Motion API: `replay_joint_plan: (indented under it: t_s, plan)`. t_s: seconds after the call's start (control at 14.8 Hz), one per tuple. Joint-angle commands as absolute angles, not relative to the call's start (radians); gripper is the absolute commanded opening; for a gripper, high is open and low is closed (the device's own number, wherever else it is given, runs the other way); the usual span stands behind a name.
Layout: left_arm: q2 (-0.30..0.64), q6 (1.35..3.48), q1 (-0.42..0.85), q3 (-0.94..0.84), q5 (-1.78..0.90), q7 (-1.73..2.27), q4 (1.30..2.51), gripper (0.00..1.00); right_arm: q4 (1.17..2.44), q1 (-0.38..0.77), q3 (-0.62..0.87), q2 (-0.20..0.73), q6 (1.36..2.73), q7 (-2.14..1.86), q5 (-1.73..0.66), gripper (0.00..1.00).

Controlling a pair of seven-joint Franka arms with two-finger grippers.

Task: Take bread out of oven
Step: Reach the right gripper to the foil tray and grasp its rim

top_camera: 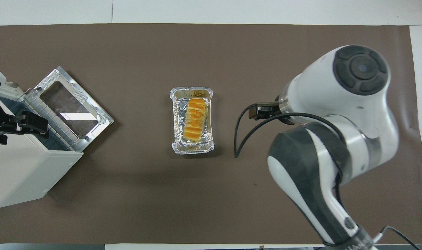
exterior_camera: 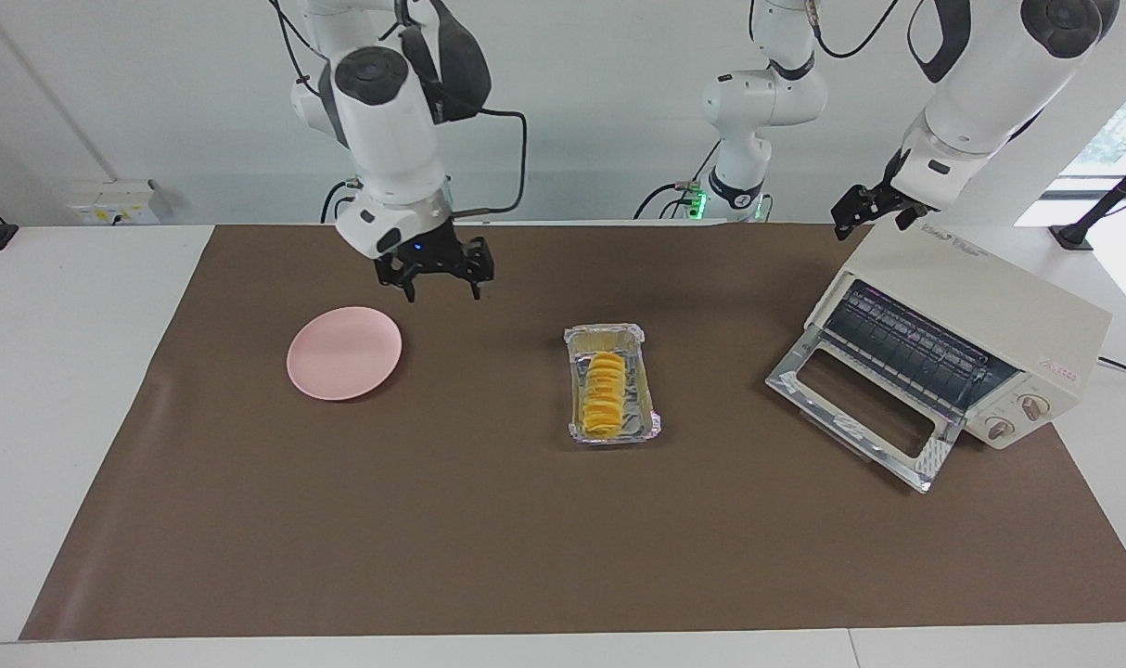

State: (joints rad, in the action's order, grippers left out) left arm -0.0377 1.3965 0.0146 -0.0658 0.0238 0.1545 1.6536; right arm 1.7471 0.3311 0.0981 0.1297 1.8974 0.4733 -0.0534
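The bread, a ridged yellow-orange loaf, lies in a crinkled foil tray on the brown mat at mid-table; it also shows in the overhead view. The cream-white oven stands at the left arm's end with its glass door dropped open and its wire rack bare; it also shows in the overhead view. My left gripper hangs over the oven's top edge nearest the robots. My right gripper is open and empty, over the mat beside the pink plate.
The brown mat covers most of the white table. In the overhead view the right arm hides the pink plate. The left arm's base stands at the table's edge nearest the robots.
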Motion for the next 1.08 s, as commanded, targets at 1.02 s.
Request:
replay_joint_plan:
  t_s: [1.02]
  plan:
    - [-0.023, 1.411, 0.035, -0.051, -0.002, 0.144, 1.649, 1.0, 1.563, 0.503, 0.081, 0.588, 2.206, 0.755, 0.077, 0.72]
